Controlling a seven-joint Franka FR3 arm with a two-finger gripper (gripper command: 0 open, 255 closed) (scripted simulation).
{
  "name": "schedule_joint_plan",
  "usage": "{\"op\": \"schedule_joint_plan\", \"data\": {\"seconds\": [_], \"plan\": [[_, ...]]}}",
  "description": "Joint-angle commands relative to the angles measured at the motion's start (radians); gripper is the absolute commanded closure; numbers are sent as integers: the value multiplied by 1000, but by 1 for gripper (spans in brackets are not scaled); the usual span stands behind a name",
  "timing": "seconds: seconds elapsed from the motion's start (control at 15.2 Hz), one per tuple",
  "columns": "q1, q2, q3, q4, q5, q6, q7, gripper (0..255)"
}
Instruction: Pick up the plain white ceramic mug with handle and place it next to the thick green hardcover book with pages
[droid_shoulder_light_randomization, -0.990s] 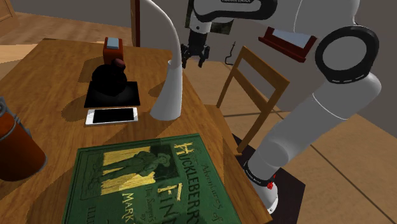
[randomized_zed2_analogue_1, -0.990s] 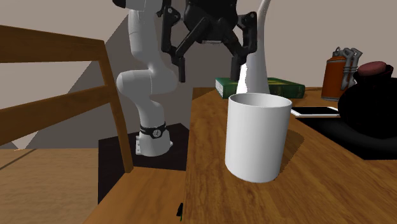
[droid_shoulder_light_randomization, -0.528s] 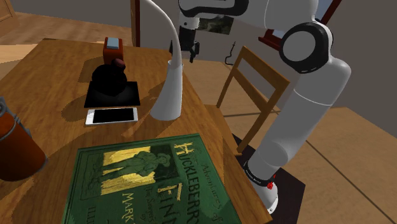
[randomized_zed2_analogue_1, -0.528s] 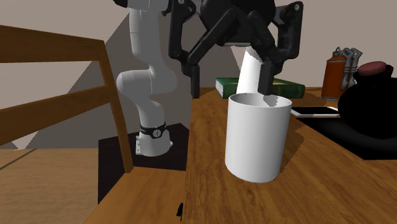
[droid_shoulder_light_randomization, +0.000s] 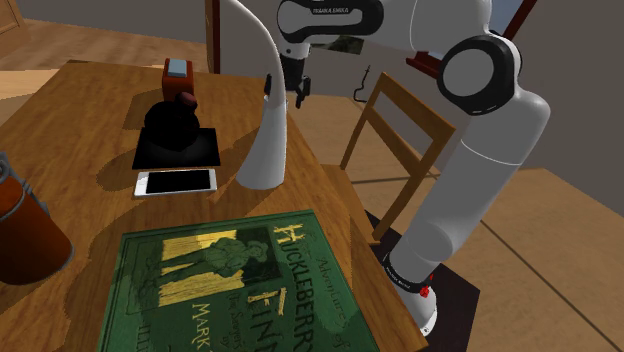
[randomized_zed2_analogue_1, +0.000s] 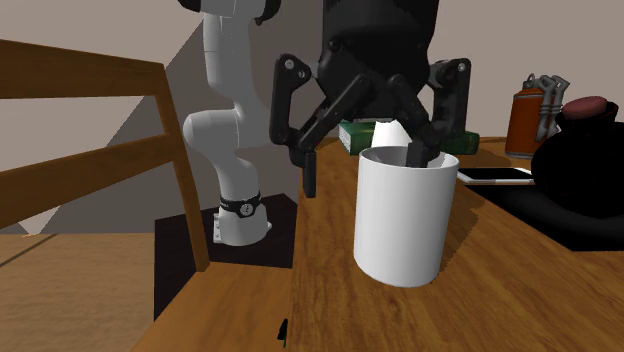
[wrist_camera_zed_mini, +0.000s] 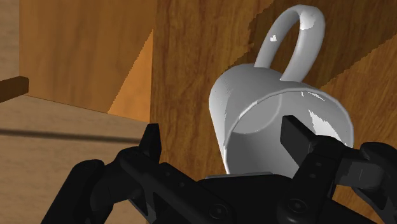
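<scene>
The all-black two-finger claw hangs low over the brown wooden worktop, its fingers spread apart on either side of the wall of the plain white cylindrical mug. In the second exterior view one of the fingers dips into the mug's open mouth. The other hangs outside the mug on that view's left, above the worktop's edge.

The wrist view agrees. One finger sits inside the rim and the other stands clear of the outer wall. The mug's loop handle is on the side away from the claw. The claw is not clamped on the mug; I cannot tell whether the inner finger touches the wall.

The mug stands upright near the worktop's edge. In the shoulder view the claw is just behind the tall white curved lamp.

The thick green hardcover book with gold lettering lies flat at the near end of the worktop in that view, well apart from the claw. A white slab phone lies left of the lamp's base, beyond the book. Beside the phone is a black rounded object with a red top, and an orange-brown canister is at the shoulder view's left edge. A wooden slat-back chair stands beside the worktop.
</scene>
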Motion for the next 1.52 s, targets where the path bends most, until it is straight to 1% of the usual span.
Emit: {"op": "schedule_joint_plan", "data": {"seconds": [0.0,0.33,0.4,0.99,1.45], "plan": [[0,1,0,-3,0,5,-1,0],[0,1,0,-3,0,4,-1,0],[0,1,0,-3,0,4,-1,255],[0,1,0,-3,0,5,-1,255],[0,1,0,91,0,-90,0,255]]}}
